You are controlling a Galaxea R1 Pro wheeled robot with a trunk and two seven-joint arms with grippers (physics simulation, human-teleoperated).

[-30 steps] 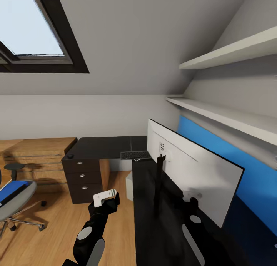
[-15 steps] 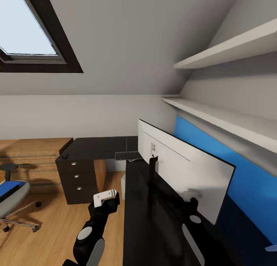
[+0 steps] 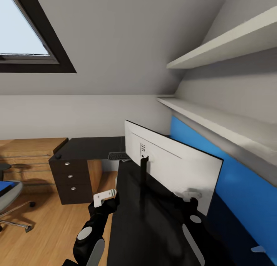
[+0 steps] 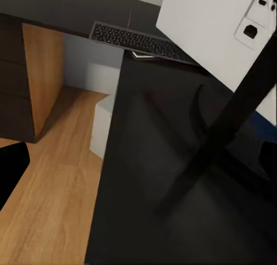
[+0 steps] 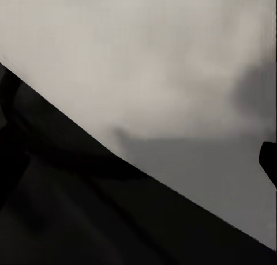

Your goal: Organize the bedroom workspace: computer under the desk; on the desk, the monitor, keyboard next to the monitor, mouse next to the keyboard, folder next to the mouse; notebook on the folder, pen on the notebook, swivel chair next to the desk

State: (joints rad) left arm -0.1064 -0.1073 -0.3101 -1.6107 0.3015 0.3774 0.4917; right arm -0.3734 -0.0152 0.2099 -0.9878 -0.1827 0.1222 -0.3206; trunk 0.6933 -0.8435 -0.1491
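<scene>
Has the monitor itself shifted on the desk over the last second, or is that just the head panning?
No. The monitor keeps its place against the desk and the keyboard; near things slid left more than far ones, so the camera moved right.

Black desk (image 3: 154,227), pale grey-white monitor (image 3: 181,169) back, blue wall panel (image 3: 238,189), wood-brown floor (image 3: 42,227).

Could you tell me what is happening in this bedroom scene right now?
The robot stands beside the desk, holding nothing that can be seen. The monitor stands on the desk, pale back toward the robot, and the keyboard lies beyond it. The swivel chair, something blue on its seat, is off to the left, away from the desk.
</scene>
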